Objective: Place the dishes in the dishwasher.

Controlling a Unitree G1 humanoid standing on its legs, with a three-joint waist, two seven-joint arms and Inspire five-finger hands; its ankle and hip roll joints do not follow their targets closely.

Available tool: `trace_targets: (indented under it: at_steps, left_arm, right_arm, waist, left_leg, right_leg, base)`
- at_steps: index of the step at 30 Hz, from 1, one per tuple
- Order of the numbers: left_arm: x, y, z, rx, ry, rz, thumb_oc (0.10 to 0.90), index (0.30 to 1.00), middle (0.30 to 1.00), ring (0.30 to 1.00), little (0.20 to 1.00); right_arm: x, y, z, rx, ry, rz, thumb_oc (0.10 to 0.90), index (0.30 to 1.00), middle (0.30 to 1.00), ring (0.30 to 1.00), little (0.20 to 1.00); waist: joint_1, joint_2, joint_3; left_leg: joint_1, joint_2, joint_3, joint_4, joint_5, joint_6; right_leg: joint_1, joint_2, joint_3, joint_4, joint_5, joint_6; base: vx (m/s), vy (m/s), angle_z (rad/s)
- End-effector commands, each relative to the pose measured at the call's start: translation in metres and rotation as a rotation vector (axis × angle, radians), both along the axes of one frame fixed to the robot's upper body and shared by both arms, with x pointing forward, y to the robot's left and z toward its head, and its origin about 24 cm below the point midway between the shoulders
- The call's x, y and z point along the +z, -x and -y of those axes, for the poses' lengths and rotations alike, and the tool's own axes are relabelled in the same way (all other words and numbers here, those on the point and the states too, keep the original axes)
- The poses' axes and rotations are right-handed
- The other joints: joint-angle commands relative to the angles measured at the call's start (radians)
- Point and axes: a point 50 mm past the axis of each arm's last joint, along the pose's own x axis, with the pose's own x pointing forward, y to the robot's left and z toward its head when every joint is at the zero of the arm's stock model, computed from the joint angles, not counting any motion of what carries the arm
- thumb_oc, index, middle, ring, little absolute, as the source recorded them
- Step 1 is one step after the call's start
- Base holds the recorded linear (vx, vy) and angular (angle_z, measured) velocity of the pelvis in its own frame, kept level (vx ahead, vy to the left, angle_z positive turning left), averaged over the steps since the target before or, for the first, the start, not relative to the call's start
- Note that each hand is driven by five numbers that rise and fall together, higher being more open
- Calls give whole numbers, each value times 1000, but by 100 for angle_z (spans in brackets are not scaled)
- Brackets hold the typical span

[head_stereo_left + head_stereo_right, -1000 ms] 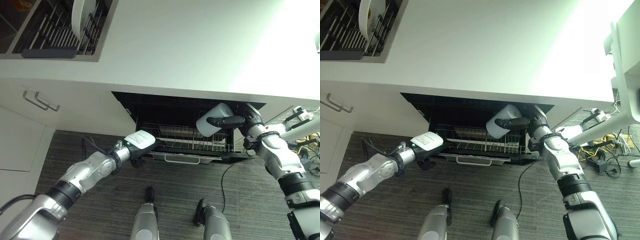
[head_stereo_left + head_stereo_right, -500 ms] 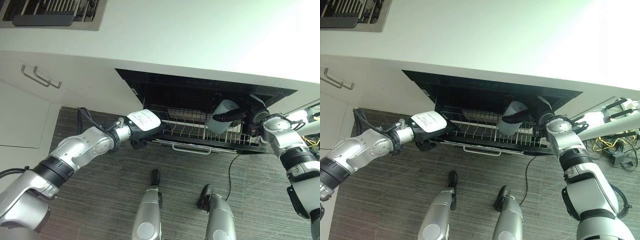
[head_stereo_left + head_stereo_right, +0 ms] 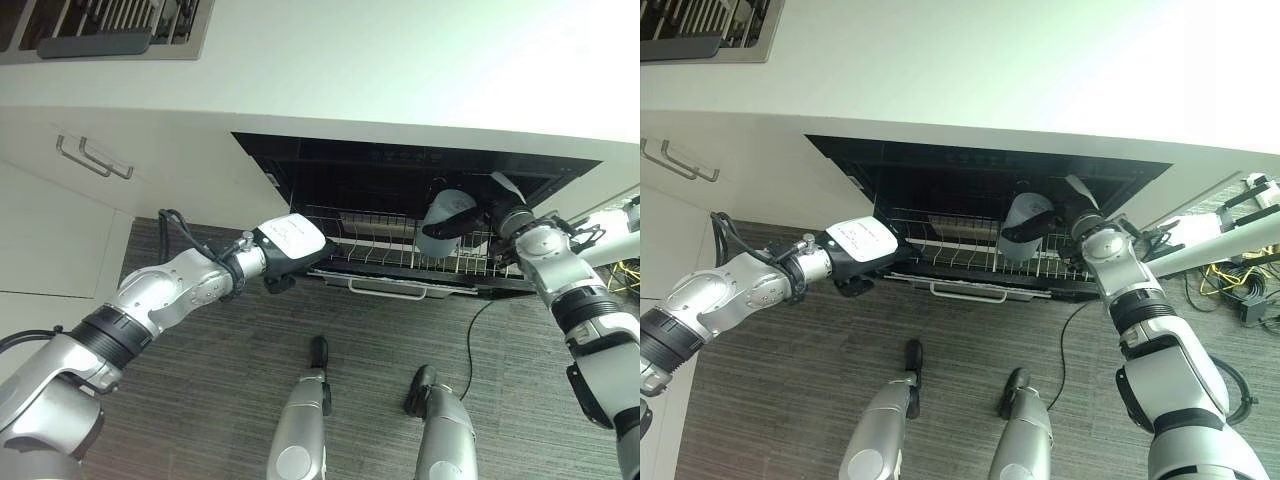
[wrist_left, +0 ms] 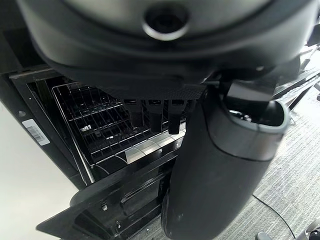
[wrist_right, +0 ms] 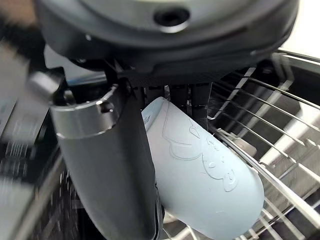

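Observation:
A pale blue cup point(image 3: 443, 219) hangs tilted over the right part of the silver wire rack point(image 3: 385, 258), which is pulled partway out of the dishwasher. My right hand point(image 3: 506, 214) is shut on the cup point(image 5: 200, 170), with the thumb point(image 5: 110, 165) pressed along its side. My left hand point(image 3: 291, 243), with a white cover on its back, sits at the rack's front left corner. In the left wrist view its fingers point(image 4: 151, 114) reach toward the rack point(image 4: 95, 125) and the thumb point(image 4: 225, 175) stands straight, holding nothing.
The dishwasher opening point(image 3: 400, 175) lies under a white counter point(image 3: 400, 70). A pale handle point(image 3: 410, 291) runs along the rack's front. White cabinet drawers with metal handles point(image 3: 95, 157) stand to the left. A dish rack point(image 3: 100, 25) sits at the counter's far left.
The camera has shifted. My right hand has lowered the cup almost straight down toward the rack. My left hand stays at the rack's left corner.

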Motion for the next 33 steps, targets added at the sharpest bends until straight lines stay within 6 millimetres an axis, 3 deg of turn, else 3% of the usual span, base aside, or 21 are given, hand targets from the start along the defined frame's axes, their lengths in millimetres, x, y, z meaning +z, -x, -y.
trace_targets:
  at_steps: [1,9,15,22,33]
  left_arm:
    - [35,0,19,-91,96,166,800,900,900,900,900]
    - [29,-1,13,-85,80,182,800,900,900,900,900]
    - [27,-3,14,-79,92,186,800,900,900,900,900]
    - [22,-4,12,-71,100,186,800,900,900,900,900]
    - [20,-5,12,-53,112,202,800,900,900,900,900]
  right_arm:
    - [19,-6,-25,135,147,72,400,300,300,300,300]
    - [5,-4,-44,253,364,20,400,300,300,300,300]
    - [-16,0,-47,272,392,-28,400,300,300,300,300]
    - [-26,0,-36,197,353,-47,400,300,300,300,300]
    - [-41,5,13,-119,50,-48,400,300,300,300,300]
  waist:
    - [34,-21,-41]
    - [29,-22,-29]
    - [22,-23,-29]
    - [19,-19,-26]
    - [13,-4,-23]
  left_leg:
    - [-14,35,31,82,-110,13]
    - [-23,32,32,82,-111,12]
    - [-22,32,35,82,-111,12]
    - [-26,31,39,82,-113,11]
    - [-24,30,42,82,-115,12]
  right_leg:
    - [72,1,7,-252,139,72]
    - [55,6,22,-252,142,76]
    - [53,5,23,-252,145,75]
    - [45,5,23,-252,147,76]
    - [42,4,27,-252,148,73]
  base:
    - [-37,-43,0]
    - [-39,-8,1]
    - [0,0,0]
    - [0,0,0]
    - [0,0,0]
